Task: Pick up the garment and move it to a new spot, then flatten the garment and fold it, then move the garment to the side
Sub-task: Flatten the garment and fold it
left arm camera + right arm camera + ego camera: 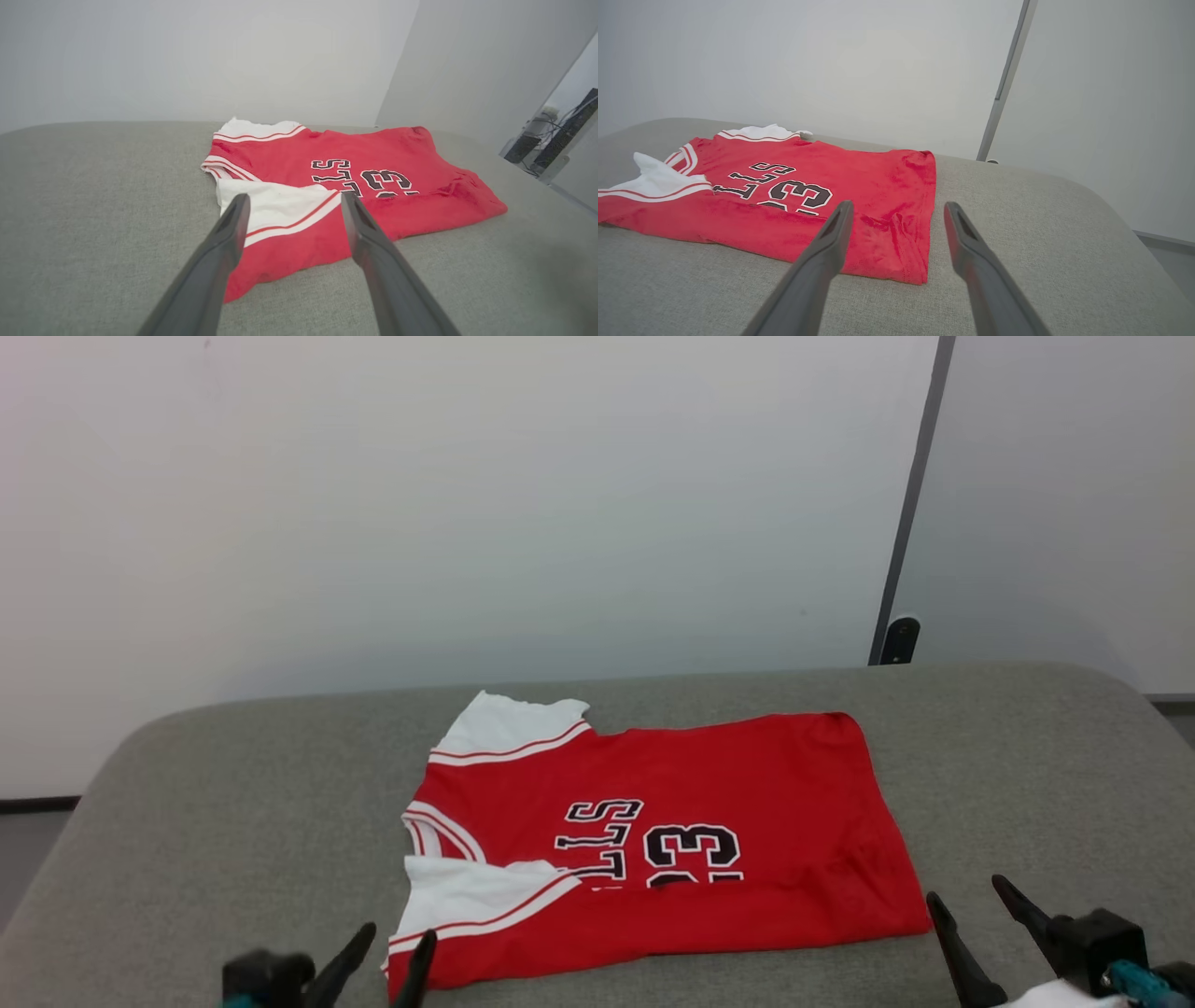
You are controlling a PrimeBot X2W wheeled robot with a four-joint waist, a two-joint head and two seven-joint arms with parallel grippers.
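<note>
Grey padded surface, plain white wall, dark vertical strip, soft even light

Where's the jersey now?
In the head view, the red jersey lies centred on the grey cushion, its near corners beside the left gripper and right gripper.
</note>
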